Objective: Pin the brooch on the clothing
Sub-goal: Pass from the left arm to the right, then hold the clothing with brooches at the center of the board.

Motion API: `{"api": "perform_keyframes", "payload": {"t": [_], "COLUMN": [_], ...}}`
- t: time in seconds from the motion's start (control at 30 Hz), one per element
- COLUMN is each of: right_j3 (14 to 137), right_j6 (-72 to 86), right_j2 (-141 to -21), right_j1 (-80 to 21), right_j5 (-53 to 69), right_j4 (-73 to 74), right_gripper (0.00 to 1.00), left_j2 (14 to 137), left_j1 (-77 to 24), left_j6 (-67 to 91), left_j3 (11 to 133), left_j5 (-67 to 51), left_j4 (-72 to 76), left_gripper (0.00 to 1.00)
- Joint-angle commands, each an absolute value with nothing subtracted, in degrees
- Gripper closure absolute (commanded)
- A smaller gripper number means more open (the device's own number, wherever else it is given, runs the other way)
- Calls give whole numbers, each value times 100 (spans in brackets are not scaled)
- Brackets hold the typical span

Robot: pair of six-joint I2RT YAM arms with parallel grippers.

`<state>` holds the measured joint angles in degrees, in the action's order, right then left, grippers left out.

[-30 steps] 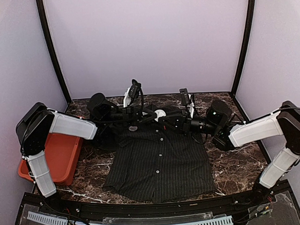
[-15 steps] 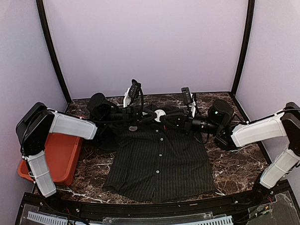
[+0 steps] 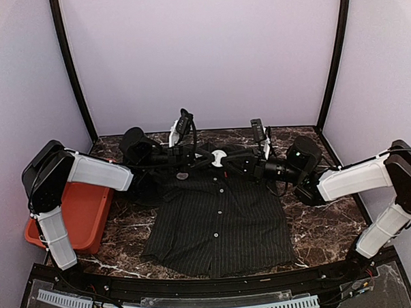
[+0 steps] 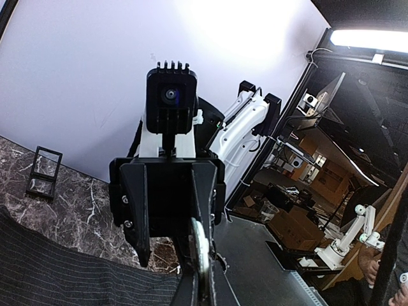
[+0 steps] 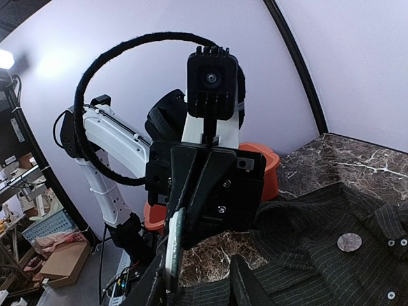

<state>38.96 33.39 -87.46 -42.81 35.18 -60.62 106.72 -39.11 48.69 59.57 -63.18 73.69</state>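
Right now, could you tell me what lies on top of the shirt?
A small grey disc lies high on the shirt. The left gripper and right gripper hang over its top, hiding what lies beneath.

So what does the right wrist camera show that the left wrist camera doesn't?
Only the right wrist view: the orange bin, a round silvery disc lying on the dark pinstriped shirt, and white buttons. Only the left wrist view: a small black open frame on the marble tabletop by the back wall. Both: that shirt, the tabletop, and a thin pale disc seen edge-on between the two arms.
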Motion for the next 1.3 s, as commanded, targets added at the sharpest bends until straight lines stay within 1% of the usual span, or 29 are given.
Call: {"api": "perform_keyframes", "payload": {"t": [0.0, 0.3, 0.33, 0.4, 0.5, 0.53, 0.63, 0.67, 0.7, 0.73, 0.77, 0.83, 1.0, 1.03, 1.07, 1.1, 1.13, 1.17, 1.2, 1.23, 1.27], "right_j3": [3929, 4021, 4029, 4057, 4118, 4129, 4118, 4110, 4105, 4105, 4117, 4154, 4296, 4388, 4526, 4667, 4799, 4932, 5119, 5217, 5367], "right_j6": [3399, 3392, 3397, 3395, 3393, 3393, 3414, 3385, 3356, 3286, 3163, 2892, 2167, 2014, 1866, 1738, 1653, 1593, 1530, 1477, 1511], "right_j2": [-8690, -8770, -8783, -8796, -8837, -8848, -8830, -8798, -8748, -8682, -8601, -8356, -7633, -7524, -7439, -7370, -7309, -7264, -7224, -7205, -7203], "right_j1": [-4254, -4254, -4254, -4254, -4253, -4254, -4254, -4247, -4245, -4233, -4229, -4215, -4161, -4143, -4137, -4139, -4140, -4135, -4146, -4148, -4148], "right_j5": [3603, 3620, 3621, 3648, 3716, 3725, 3660, 3631, 3599, 3558, 3489, 3255, 2185, 1952, 1678, 1336, 817, 436, 96, -265, -647], "right_j4": [-6172, -6078, -6095, -6100, -6091, -6099, -6033, -5976, -5883, -5731, -5520, -4896, -3186, -2784, -2168, -1714, -1306, -918, -565, -215, 147], "right_gripper": [69, 71, 73, 80, 97, 100, 100, 100, 100, 100, 100, 100, 100, 100, 100, 100, 100, 100, 100, 100, 100], "left_j2": [10494, 10511, 10512, 10512, 10518, 10520, 10528, 10529, 10529, 10525, 10514, 10489, 10391, 10377, 10333, 10258, 10205, 10037, 9936, 9770, 9723], "left_j1": [-3892, -3892, -3888, -3891, -3891, -3892, -3893, -3889, -3888, -3882, -3873, -3827, -3437, -3371, -3255, -3196, -3104, -3073, -3047, -3057, -3111], "left_j6": [4809, 4825, 4825, 4827, 4825, 4825, 4814, 4798, 4794, 4778, 4766, 4729, 4591, 4559, 4436, 4332, 3889, 3513, 2561, 1949, 841], "left_j3": [5914, 5913, 5914, 5913, 5910, 5918, 5933, 5944, 5949, 5954, 5958, 5950, 5998, 5989, 5983, 5971, 5978, 6056, 6131, 6382, 6535], "left_j5": [-6410, -6409, -6408, -6408, -6414, -6415, -6408, -6407, -6403, -6406, -6402, -6393, -6325, -6300, -6240, -6139, -6067, -5828, -5625, -4983, -4623], "left_j4": [7528, 7541, 7541, 7541, 7543, 7542, 7473, 7454, 7412, 7393, 7368, 7290, 6933, 6818, 6740, 6466, 6182, 5241, 3888, 3078, 1692], "left_gripper": [99, 99, 99, 99, 99, 99, 99, 97, 94, 87, 82, 67, 53, 47, 43, 32, 26, 13, 8, 3, 2]}}
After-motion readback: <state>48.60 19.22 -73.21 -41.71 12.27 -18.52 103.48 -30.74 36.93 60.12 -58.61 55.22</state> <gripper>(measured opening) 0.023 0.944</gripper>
